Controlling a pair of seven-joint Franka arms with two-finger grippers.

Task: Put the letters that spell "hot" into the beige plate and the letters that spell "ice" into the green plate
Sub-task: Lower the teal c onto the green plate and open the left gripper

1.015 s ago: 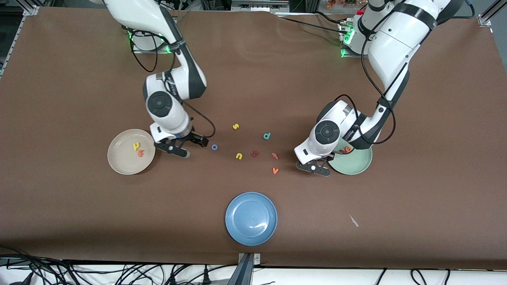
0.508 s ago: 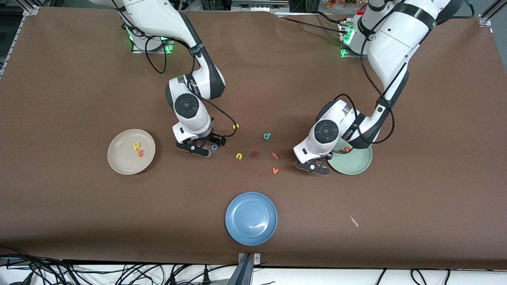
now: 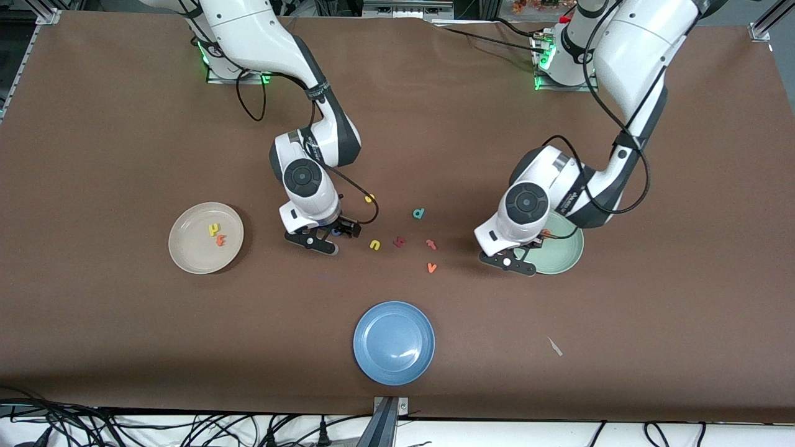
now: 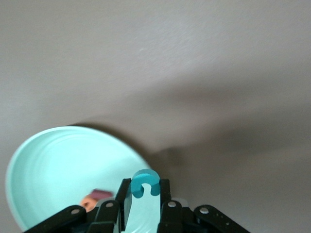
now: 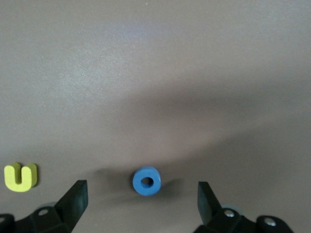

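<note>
My left claw (image 4: 144, 204) is clenched on the teal c (image 4: 145, 183) above the rim of the green plate (image 4: 53, 165), where the orange e (image 4: 89, 201) lies. My right claw (image 5: 141, 196) hangs spread wide over the blue o (image 5: 146, 181) on the worktop (image 3: 124, 323); the yellow h (image 3: 214, 230) sits in the beige plate (image 3: 186, 257).

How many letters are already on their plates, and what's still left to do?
Done: yellow h and orange t lie on the beige plate; orange e lies on the green plate. In hand: the left tool grips the teal c over that plate; the open right tool straddles the blue o. I can't spot the red i.
</note>
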